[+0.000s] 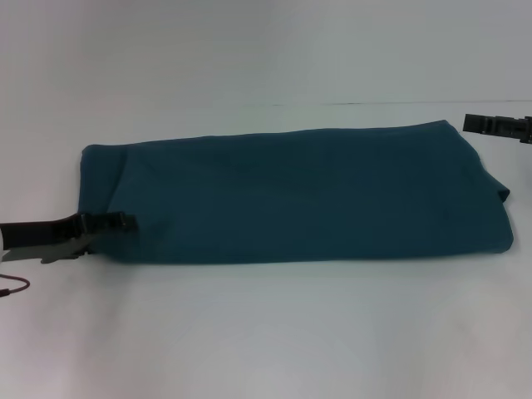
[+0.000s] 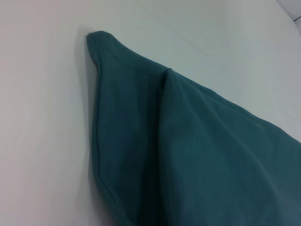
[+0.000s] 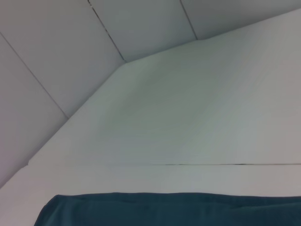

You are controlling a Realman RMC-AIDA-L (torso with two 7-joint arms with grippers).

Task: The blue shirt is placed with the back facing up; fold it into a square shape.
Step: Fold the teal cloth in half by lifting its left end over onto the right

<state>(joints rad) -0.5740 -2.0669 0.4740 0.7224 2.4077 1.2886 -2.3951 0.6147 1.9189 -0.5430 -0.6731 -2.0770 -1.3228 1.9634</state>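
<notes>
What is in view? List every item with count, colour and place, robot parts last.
shirt: one, dark teal-blue, folded into a long band lying across the middle of the table.
table: one, white, under the shirt and filling most of the head view.
wall: white, behind the table's far edge; panel seams show in the right wrist view.
cable: one, thin and dark red, at the left edge of the table near the left arm.
left gripper: one, black, low at the shirt's left end, its tip on the cloth.
right gripper: one, black, at the right edge of the head view, beside the shirt's far right corner and apart from it.
</notes>
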